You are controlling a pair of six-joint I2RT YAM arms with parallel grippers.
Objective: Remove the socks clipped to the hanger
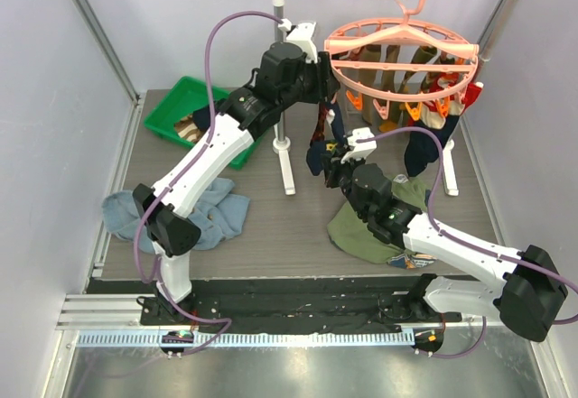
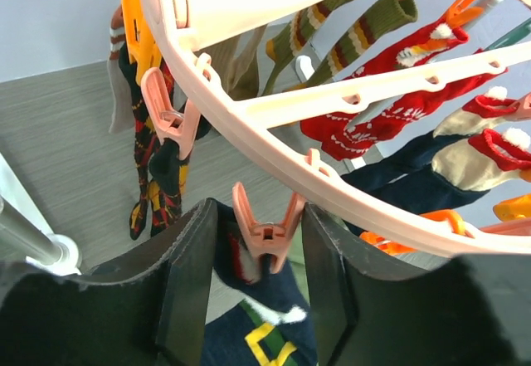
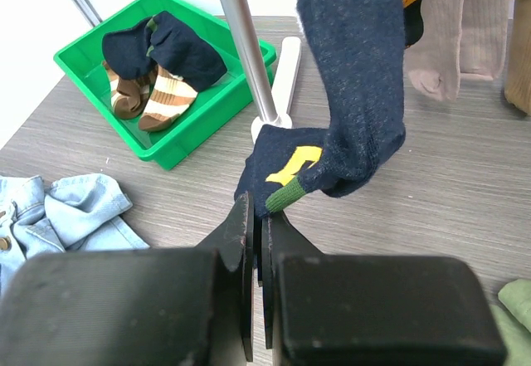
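The salmon-pink hanger hangs by its hook from the rail, with several socks clipped round its ring. My left gripper is open at the ring's left side. Its fingers stand on either side of a pink peg. That peg clips a navy sock with a yellow and green pattern. Below it, my right gripper is shut on the lower end of this navy sock, near its green tip. In the top view the right gripper sits under the hanger's left edge.
A green bin at the back left holds a few socks. The grey-and-white rail stand has a post and foot just left of the grippers. A blue denim garment lies front left, an olive-green one beneath the right arm.
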